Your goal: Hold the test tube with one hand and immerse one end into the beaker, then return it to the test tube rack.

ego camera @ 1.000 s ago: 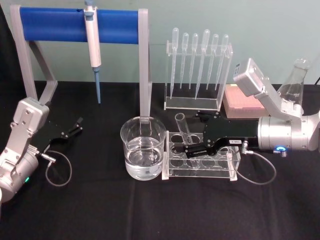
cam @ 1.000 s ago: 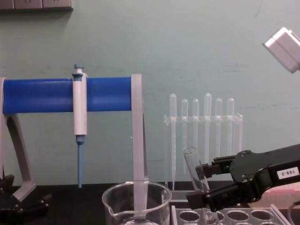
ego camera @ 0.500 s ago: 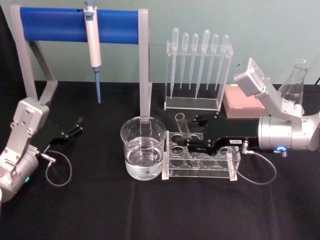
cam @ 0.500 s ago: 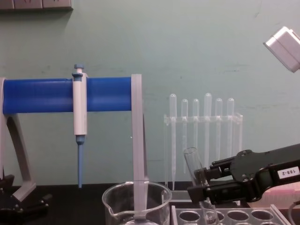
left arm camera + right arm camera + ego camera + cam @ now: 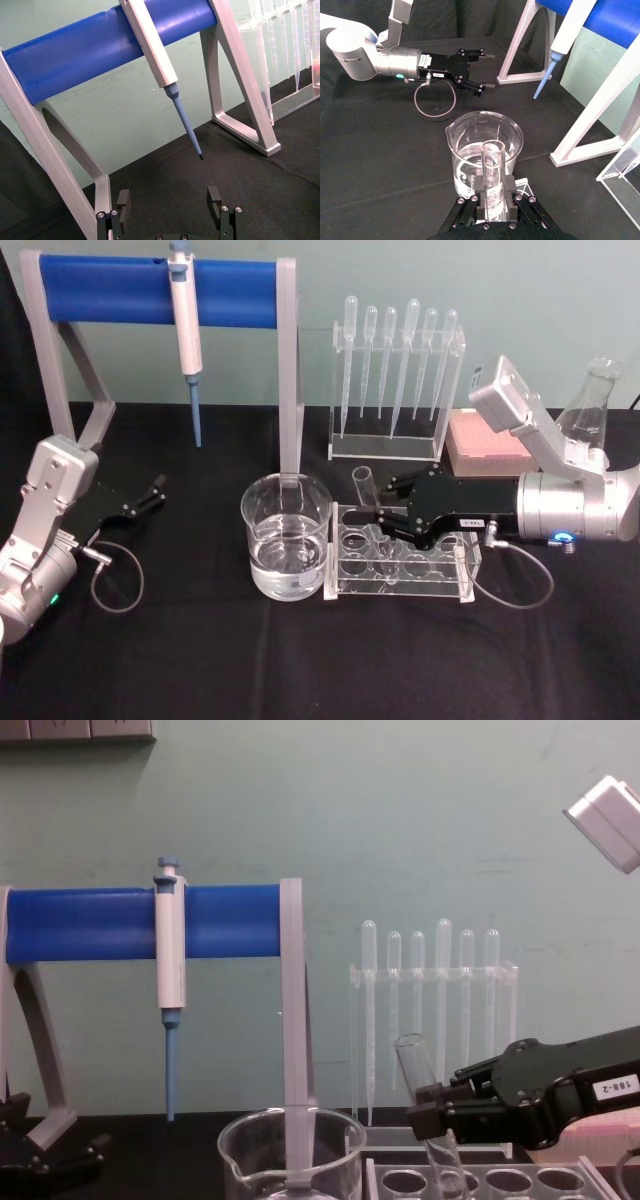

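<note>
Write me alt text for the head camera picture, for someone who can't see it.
The right gripper is shut on a tilted test tube whose bottom sits in the clear rack, beside a part-filled beaker. The left gripper is open at the black table's left side.

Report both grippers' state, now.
Left gripper: jaws open, holding nothing.
Right gripper: jaws shut on the long clear glass test tube.

A lab bench: pipette stand (image 5: 110, 290), dropper rack (image 5: 385, 448), beaker (image 5: 262, 540), conical flask (image 5: 590, 410).
</note>
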Robot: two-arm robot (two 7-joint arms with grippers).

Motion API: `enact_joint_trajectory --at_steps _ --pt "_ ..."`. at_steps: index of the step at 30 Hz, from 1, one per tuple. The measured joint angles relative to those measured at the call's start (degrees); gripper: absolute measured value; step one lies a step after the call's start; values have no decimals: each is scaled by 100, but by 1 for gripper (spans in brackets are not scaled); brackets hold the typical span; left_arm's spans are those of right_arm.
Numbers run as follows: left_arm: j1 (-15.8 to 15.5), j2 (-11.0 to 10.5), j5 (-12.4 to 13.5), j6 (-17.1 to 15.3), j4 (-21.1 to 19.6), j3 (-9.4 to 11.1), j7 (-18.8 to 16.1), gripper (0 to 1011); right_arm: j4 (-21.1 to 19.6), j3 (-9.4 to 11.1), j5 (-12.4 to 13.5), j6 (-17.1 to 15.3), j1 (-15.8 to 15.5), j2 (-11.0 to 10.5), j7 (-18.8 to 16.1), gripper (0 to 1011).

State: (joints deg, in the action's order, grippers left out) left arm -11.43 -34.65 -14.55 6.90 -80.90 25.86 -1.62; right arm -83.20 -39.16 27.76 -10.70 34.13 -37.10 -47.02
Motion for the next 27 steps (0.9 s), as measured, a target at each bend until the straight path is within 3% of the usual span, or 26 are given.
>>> enact_joint_trajectory --at_steps 8,13,20,27 --pt "0 0 0 0 0 0 0 1000 0 -1 -1 0 0 0 0 233" --pt "0 0 0 0 0 0 0 1000 -54 170 256 11 -72 -59 27 233" --pt "0 0 0 0 0 0 0 1000 -395 516 822 -69 -144 -218 124 233" --pt "0 0 0 0 0 0 0 1000 -668 691 1163 -174 -143 -345 188 233"
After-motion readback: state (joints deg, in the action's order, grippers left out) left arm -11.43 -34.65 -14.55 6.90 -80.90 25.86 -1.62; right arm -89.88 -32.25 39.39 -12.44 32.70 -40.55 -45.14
